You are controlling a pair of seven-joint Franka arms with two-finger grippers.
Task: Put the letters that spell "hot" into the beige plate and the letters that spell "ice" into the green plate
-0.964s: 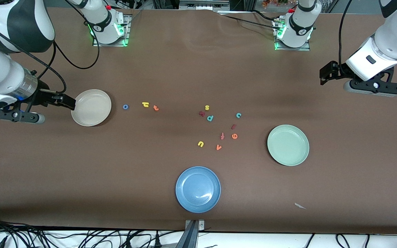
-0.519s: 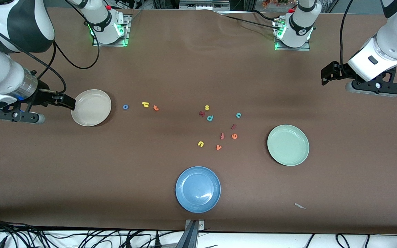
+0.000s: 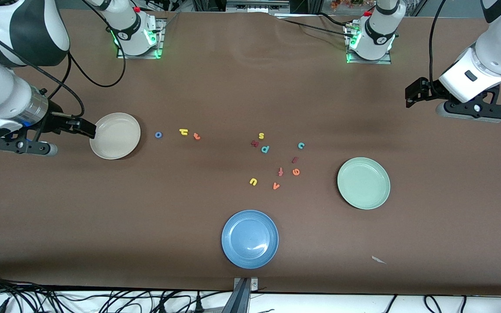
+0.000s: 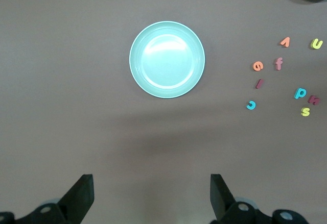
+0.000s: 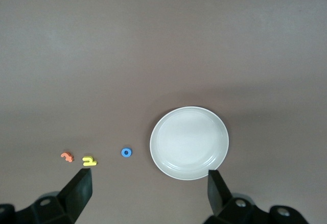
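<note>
The beige plate lies toward the right arm's end, with the blue "o", yellow "h" and orange "t" in a row beside it. The green plate is empty. Beside it lie the teal "c", dark red "i" and orange "e". My right gripper hangs open and empty beside the beige plate. My left gripper hangs open and empty over bare table at its end.
Other letters lie mid-table: yellow "s", a dark red letter, teal "p", dark red "f", yellow "u", orange "v". A blue plate sits nearest the front camera. A paper scrap lies near the front edge.
The left arm has not moved. The right arm, the letters and the plates have not moved.
</note>
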